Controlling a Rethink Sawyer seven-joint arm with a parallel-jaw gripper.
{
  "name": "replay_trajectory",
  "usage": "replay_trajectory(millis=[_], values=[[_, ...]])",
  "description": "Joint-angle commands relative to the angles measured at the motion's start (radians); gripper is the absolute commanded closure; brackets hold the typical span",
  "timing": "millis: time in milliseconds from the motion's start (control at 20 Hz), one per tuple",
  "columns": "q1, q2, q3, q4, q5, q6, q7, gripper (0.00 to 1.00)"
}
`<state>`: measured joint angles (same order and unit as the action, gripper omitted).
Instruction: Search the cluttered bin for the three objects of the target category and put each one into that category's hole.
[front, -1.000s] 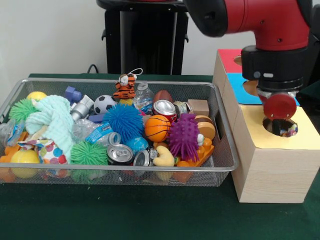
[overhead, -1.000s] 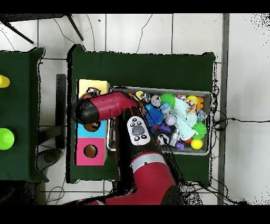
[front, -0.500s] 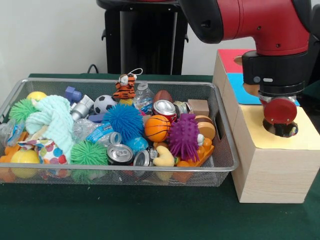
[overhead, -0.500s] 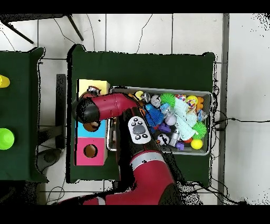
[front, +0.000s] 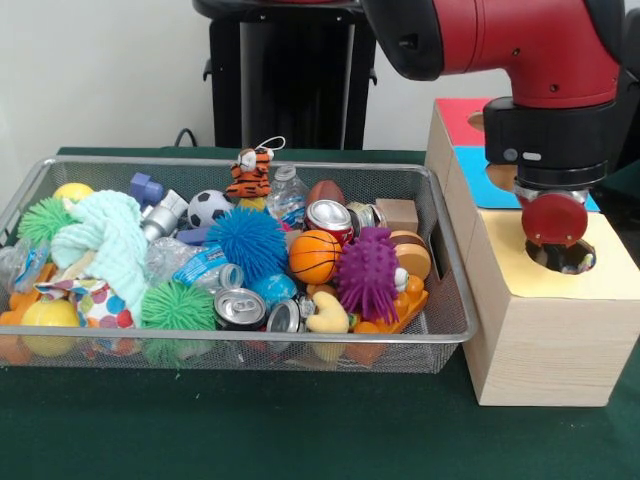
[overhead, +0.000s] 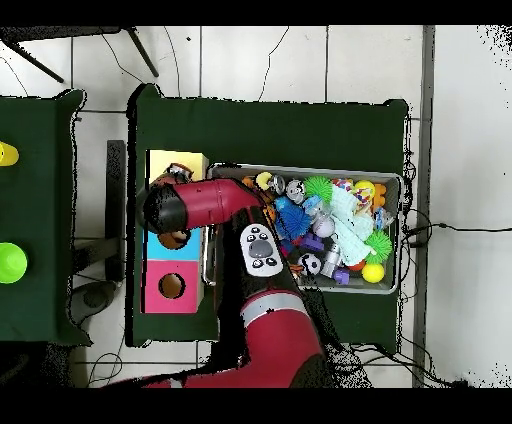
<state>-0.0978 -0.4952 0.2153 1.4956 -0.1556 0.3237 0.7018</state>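
The arm's end sits right over the hole (front: 562, 256) in the yellow top of the big wooden box (front: 545, 335), the red round wrist piece hanging just above the opening. The gripper (front: 560, 245) itself is down inside the hole, below that red piece, so whether the jaws are wide or narrow, or carrying anything, I cannot tell.

Now where's the next target? Look across to the cluttered bin (front: 250, 163): a dotted cloth piece (front: 92, 299) lies low at the far left end in the front view, half buried under a mint towel (front: 105, 235) and pressed beside a green spiky ball (front: 175, 305) and a yellow ball (front: 48, 314). That puts it at the opposite end of the bin from the arm, the whole length of clutter between them. Its long axis is hard to read; only a crumpled patch shows.

Room is tight there: the bin's wire wall crowds it on one side. Above the heap the air is open for a high crossing.
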Motion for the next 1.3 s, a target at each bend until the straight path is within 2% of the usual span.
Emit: replay_trajectory(millis=[50,450,850,900,950,1000,1050,1150,1300], values=[[-0.014,-0.033,-0.030,0.063,0.066,0.090,0.290,1.00],[-0.043,-0.079,0.005,0.095,0.107,0.098,0.263,1.00],[-0.047,-0.088,-0.002,0.105,0.137,0.127,0.261,1.00],[-0.044,-0.087,-0.009,0.105,0.142,0.135,0.268,0.00],[-0.053,-0.087,-0.004,0.121,0.155,0.112,0.289,0.00],[-0.067,-0.088,0.018,0.122,0.144,0.083,0.266,0.00],[-0.075,-0.096,0.035,0.119,0.131,0.082,0.232,0.00],[-0.074,-0.118,0.016,0.149,0.169,0.107,0.276,0.00],[-0.071,-0.122,0.020,0.140,0.172,0.110,0.260,0.00]])
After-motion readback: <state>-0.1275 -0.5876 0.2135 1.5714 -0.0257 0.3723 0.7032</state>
